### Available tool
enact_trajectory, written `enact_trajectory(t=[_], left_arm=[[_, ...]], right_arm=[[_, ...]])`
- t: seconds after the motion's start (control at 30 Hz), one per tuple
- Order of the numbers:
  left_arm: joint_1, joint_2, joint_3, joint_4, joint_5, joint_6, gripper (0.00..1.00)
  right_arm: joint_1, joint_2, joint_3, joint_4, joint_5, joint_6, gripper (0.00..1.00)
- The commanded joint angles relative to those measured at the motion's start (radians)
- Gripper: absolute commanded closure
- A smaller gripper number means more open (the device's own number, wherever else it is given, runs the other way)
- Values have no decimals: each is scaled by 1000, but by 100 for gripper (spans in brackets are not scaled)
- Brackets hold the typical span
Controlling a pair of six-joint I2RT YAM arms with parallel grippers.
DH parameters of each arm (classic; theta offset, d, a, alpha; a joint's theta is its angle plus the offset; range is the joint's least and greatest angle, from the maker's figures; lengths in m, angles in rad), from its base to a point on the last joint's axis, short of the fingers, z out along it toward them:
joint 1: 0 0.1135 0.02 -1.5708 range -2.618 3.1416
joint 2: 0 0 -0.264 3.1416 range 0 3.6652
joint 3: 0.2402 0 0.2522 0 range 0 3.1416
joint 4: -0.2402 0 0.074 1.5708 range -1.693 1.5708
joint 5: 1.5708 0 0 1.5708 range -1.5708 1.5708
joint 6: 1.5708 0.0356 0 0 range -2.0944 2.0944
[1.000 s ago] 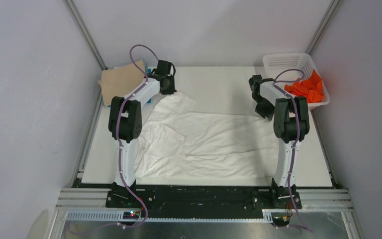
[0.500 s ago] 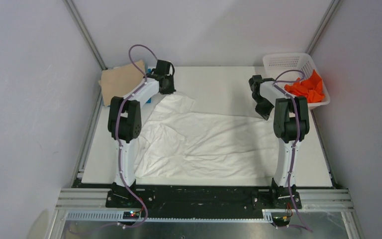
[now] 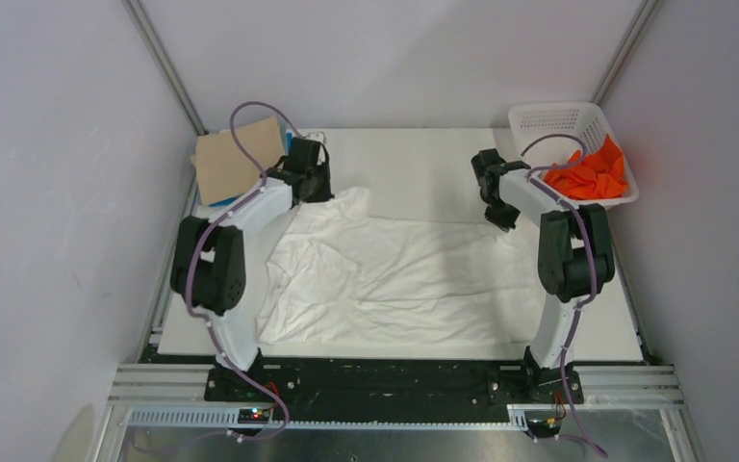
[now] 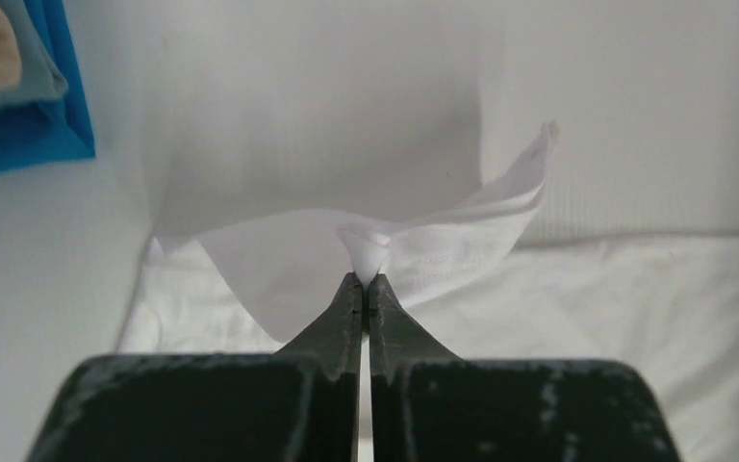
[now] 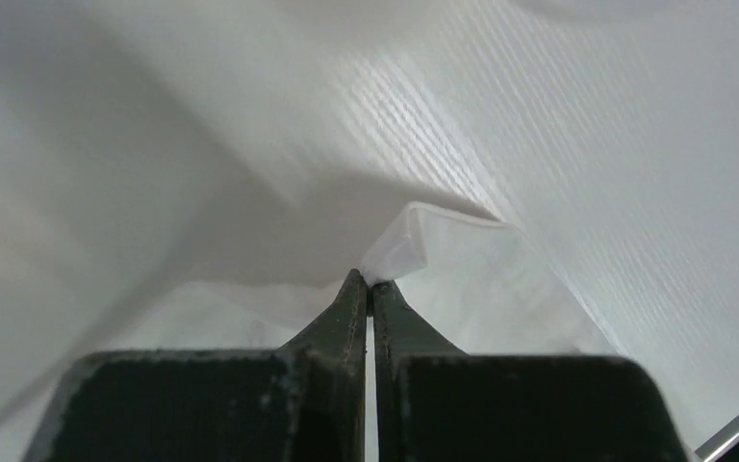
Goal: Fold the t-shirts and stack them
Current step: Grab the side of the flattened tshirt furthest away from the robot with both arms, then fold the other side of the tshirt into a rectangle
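The beige shirt (image 3: 236,159) tops the blue shirt (image 4: 29,144); left fingers (image 4: 346,313) and right fingers (image 5: 346,308), closed tight, pinch far corners of the white shirt (image 3: 394,274) — fold started — orange shirt (image 3: 592,173) in basket (image 3: 548,117).

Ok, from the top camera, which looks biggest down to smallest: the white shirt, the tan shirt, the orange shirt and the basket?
1. white t-shirt, partly folded
2. basket
3. tan t-shirt, folded
4. orange t-shirt, bunched up
The last two look close, so that order is unsure.
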Motion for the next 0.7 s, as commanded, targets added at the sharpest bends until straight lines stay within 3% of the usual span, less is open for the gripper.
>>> enact_trajectory(t=[0.0,0.37,0.67], left_arm=[[-50,-183,-161,96,-58,1,100],[-167,-732,-635,132,-238,-190,100],[-211,-1149,-849,37,-182,-311,100]], right_arm=[[32,-115,-83,17,24,19,100],[74,-368,-281,14,54,-8,100],[77,-523,-393,95,3,-111,100]])
